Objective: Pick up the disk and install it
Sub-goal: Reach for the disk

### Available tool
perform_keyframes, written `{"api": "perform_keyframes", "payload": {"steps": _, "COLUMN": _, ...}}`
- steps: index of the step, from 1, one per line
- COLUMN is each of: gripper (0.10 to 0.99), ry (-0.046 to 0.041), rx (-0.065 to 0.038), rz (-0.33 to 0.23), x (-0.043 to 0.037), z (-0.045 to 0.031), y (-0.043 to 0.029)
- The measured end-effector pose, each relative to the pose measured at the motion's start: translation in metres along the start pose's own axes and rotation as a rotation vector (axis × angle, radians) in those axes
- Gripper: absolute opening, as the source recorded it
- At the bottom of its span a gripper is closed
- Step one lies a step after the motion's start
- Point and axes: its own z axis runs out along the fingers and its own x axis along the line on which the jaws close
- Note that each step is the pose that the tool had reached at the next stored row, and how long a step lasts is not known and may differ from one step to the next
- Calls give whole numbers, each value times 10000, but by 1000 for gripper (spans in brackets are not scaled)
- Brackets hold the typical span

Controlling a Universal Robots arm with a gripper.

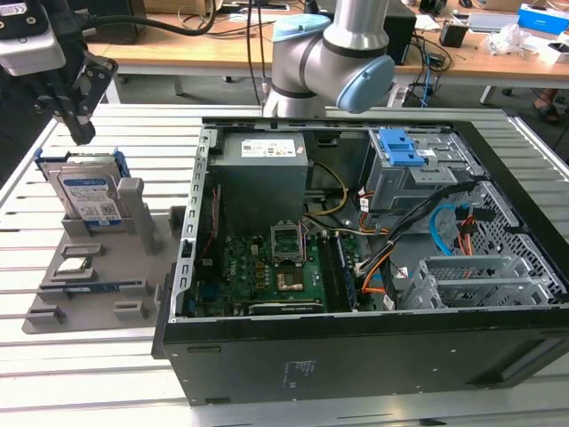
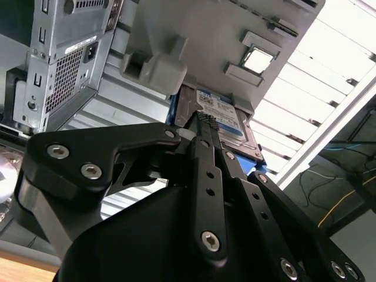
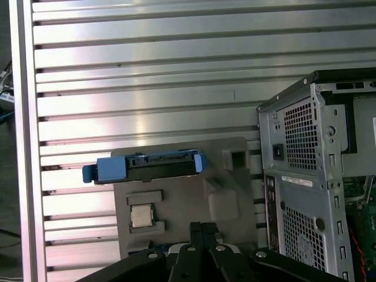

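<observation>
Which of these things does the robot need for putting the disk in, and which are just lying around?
Needed: silver rectangular metal disk in its blue plastic bracket; black robot gripper; open black metal computer case.
Just lying about: small square silver processor chip; blue and white box on the wooden desk.

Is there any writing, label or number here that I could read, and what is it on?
No text here can be read.
White-and-blue label on the disk: print too small to read.
White sticker on the power supply: too small to read.
Sticker on the back of the computer case: blurred.
</observation>
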Motion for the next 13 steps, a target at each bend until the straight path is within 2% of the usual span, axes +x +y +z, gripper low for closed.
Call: {"api": "perform_keyframes", "payload": {"steps": 13, "gripper": 106, "ry": 0, "rx": 0, "rz": -1, "x": 183, "z": -5, "y": -14}}
